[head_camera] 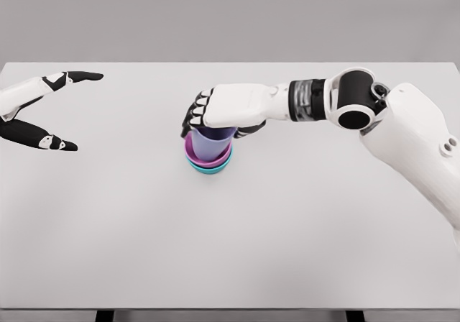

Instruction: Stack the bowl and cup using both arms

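Note:
A purple cup [213, 144] stands inside a magenta bowl [194, 152], which sits nested in a teal bowl [210, 169] near the middle of the white table [230, 250]. My right hand [208, 117] reaches in from the right and is curled over the cup's top, its dark fingers wrapped around the cup's rim. The cup's upper part is hidden under the hand. My left hand [57, 110] hovers at the table's far left edge, its fingers spread wide and holding nothing, well away from the stack.
The right forearm and elbow [352, 99] stretch across the table's upper right. The table's front edge [230, 309] runs along the bottom of the view.

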`<move>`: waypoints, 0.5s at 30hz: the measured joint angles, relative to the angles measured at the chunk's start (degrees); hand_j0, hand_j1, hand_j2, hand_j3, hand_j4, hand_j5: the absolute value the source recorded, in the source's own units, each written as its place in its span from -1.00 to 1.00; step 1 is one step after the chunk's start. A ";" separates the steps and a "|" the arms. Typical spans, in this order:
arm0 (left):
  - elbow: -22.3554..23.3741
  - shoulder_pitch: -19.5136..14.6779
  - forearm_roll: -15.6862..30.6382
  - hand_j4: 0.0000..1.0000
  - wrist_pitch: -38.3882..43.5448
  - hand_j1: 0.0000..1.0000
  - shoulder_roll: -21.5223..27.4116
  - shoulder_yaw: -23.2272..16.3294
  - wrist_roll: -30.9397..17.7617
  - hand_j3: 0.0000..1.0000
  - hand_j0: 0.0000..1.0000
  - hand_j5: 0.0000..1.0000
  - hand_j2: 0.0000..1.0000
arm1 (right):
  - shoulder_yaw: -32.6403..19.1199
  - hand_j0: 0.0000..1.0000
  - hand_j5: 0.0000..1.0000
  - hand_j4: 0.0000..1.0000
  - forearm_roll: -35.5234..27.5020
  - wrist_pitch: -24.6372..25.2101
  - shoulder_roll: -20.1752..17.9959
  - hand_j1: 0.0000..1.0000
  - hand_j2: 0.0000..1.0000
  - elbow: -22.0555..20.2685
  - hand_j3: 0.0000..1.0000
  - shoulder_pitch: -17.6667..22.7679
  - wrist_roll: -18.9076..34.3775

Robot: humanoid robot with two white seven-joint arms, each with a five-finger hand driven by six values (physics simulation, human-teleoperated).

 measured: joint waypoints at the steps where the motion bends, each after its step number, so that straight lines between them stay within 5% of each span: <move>1: 0.00 0.00 0.00 1.00 0.00 1.00 0.00 0.00 0.00 1.00 1.00 1.00 1.00 | -0.02 1.00 1.00 1.00 0.01 0.00 -0.18 1.00 1.00 -0.54 1.00 0.09 0.00; 7: 0.00 0.00 -0.05 1.00 0.00 1.00 0.00 -0.01 0.00 1.00 1.00 1.00 1.00 | -6.87 1.00 1.00 1.00 -0.64 0.00 -4.44 1.00 1.00 -5.95 1.00 0.70 0.00; 12: 0.00 0.09 -0.59 1.00 0.00 1.00 -0.45 0.01 0.00 1.00 1.00 1.00 1.00 | -16.31 1.00 1.00 1.00 -0.81 -0.01 -12.83 1.00 1.00 -5.16 1.00 8.96 0.00; 15: 0.04 0.00 -3.47 1.00 0.00 1.00 -1.41 0.02 0.00 1.00 1.00 1.00 1.00 | -18.14 1.00 1.00 1.00 -0.82 -0.02 -18.48 1.00 1.00 -3.21 1.00 10.55 0.01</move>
